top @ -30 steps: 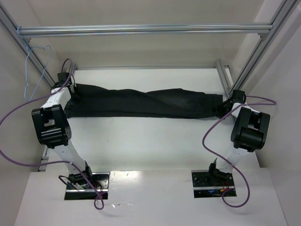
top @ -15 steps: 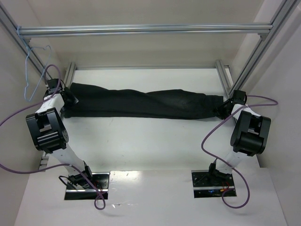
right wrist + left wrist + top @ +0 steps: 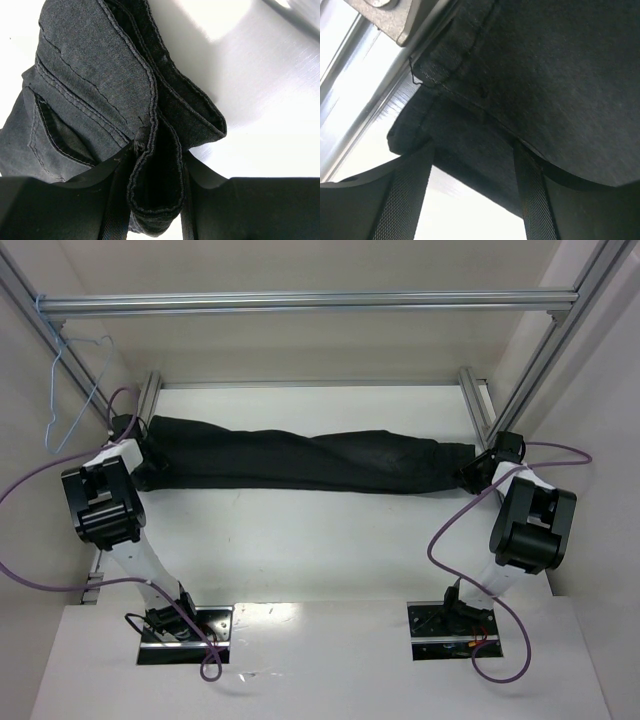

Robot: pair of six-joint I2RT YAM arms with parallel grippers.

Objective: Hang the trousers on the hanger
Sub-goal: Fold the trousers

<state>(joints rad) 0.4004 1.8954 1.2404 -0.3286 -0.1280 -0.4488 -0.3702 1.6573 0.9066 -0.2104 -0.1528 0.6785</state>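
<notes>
Across the middle of the worktop (image 3: 300, 540) the trousers (image 3: 300, 458) lie drawn out in one long dark band. Their long axis runs left to right, with the waist end at the robot's right and the leg hems at its left. That stretch looks deliberate: with one end pinned, the cloth lies straight and narrow enough to be draped over a hanger bar.

The right claw (image 3: 157, 152) is closed on a folded wad of waistband, a pocket seam showing just beside its fingers. The left claw (image 3: 472, 150) stands spread at the hem end. Bare worktop shows between its fingers and the cuff edge lies just past them — it pinches nothing, I judge.

The hanger (image 3: 72, 390), pale blue wire, hangs off the aluminium frame (image 3: 300, 303) at the far left — hook uppermost, well apart from the cloth, with neither claw on it.
</notes>
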